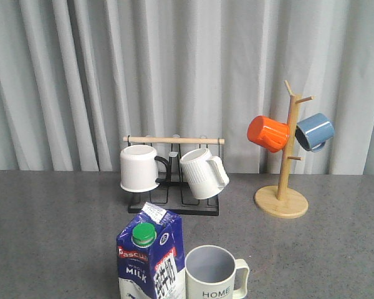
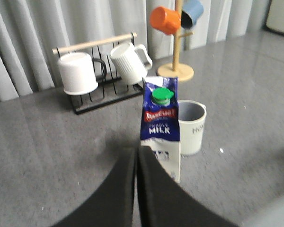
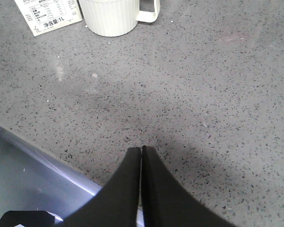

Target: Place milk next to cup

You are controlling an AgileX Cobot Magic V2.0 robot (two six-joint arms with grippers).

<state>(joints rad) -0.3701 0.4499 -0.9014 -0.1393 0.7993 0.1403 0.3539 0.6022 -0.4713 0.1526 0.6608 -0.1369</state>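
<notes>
The milk [image 1: 151, 255] is a blue-and-white gable-top carton with a green cap, standing upright at the front of the grey table. Right beside it on the right stands the cup [image 1: 215, 274], cream-white with a grey-blue inside and "HOME" lettering, handle to the right. In the left wrist view the milk [image 2: 162, 125] and cup [image 2: 191, 125] stand close together, a short way beyond my left gripper [image 2: 136, 150], which is shut and empty. My right gripper [image 3: 141, 149] is shut and empty over bare table; the cup's base [image 3: 113, 16] and the milk's bottom corner [image 3: 47, 14] show farther off.
A black wire rack with a wooden bar [image 1: 173, 180] holds a plain white mug [image 1: 139, 168] and a ribbed white mug [image 1: 203, 173] behind the milk. A wooden mug tree [image 1: 283, 180] at the back right carries an orange mug [image 1: 267, 132] and a blue mug [image 1: 315, 131]. The table's metal edge [image 3: 42, 161] lies near my right gripper.
</notes>
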